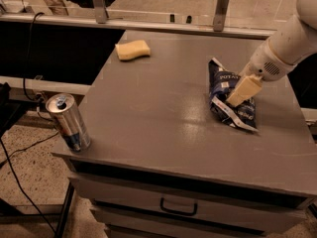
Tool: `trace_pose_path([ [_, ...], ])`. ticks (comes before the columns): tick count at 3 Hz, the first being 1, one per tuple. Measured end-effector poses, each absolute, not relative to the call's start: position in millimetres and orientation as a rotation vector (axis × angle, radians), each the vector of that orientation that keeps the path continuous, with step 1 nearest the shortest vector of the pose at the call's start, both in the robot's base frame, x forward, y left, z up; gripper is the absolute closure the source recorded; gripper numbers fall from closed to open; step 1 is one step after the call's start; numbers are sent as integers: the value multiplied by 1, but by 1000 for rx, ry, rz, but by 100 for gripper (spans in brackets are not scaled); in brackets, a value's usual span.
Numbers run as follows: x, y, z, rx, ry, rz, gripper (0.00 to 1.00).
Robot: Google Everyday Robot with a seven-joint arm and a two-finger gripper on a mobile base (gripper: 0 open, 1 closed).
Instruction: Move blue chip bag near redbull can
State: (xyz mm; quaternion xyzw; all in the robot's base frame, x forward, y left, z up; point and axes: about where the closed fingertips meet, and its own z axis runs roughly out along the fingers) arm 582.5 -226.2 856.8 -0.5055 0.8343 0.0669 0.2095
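The blue chip bag [229, 95] lies crinkled on the right part of the grey table [153, 113], with its white and red strip toward the front. My gripper [234, 101] comes in from the upper right on the white arm [285, 46] and rests on the middle of the bag, covering part of it. The redbull can [68, 121] stands upright at the table's front left corner, far to the left of the bag.
A yellow sponge [132, 49] lies at the back left of the table. A drawer with a handle [178, 207] sits under the front edge. A black cable [20, 182] runs over the floor at the left. A railing [148, 24] runs behind the table.
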Motion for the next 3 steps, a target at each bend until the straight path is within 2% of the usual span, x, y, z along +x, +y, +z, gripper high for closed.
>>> trace_pose_path([
  [1, 588, -209, 879, -1467, 2238, 174, 100],
  [3, 603, -145, 925, -1650, 1998, 208, 100],
])
